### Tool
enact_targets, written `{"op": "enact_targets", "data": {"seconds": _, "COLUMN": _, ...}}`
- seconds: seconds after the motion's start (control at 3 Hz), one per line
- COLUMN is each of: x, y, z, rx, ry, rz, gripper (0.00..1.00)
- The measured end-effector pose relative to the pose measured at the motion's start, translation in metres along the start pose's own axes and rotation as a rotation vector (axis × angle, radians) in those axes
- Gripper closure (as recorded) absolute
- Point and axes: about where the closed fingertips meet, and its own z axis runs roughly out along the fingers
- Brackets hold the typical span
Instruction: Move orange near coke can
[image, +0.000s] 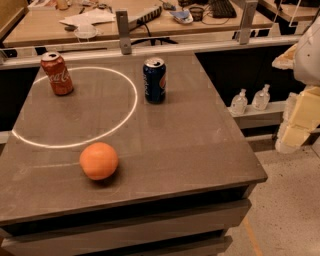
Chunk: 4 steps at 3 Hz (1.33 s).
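Barely begun — the orange (99, 160) lies at the table's (200, 150) front, well apart from the coke can (57, 73) at far left; the gripper (298, 120) hangs off right — open or closed, I cannot tell.

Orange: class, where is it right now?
In the camera view, the orange sits front-left on the table, in front of the coke can; the tool is beyond the table's right edge.

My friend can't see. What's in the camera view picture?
An orange sits near the front of a gray table; an upright red coke can stands back left, a blue can back middle. The gripper hangs beside the table's right edge.
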Motion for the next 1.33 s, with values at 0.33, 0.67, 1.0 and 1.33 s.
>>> {"op": "enact_targets", "data": {"seconds": 0.33, "x": 0.000, "y": 0.000, "z": 0.000, "rx": 0.000, "ry": 0.000, "rz": 0.000, "gripper": 0.00}}
{"op": "enact_targets", "data": {"seconds": 0.67, "x": -0.019, "y": 0.019, "z": 0.021, "rx": -0.052, "ry": -0.151, "rz": -0.049, "gripper": 0.00}}
{"op": "enact_targets", "data": {"seconds": 1.0, "x": -0.052, "y": 0.046, "z": 0.069, "rx": -0.127, "ry": -0.410, "rz": -0.120, "gripper": 0.00}}
{"op": "enact_targets", "data": {"seconds": 1.33, "x": -0.101, "y": 0.065, "z": 0.086, "rx": -0.211, "ry": -0.576, "rz": -0.146, "gripper": 0.00}}
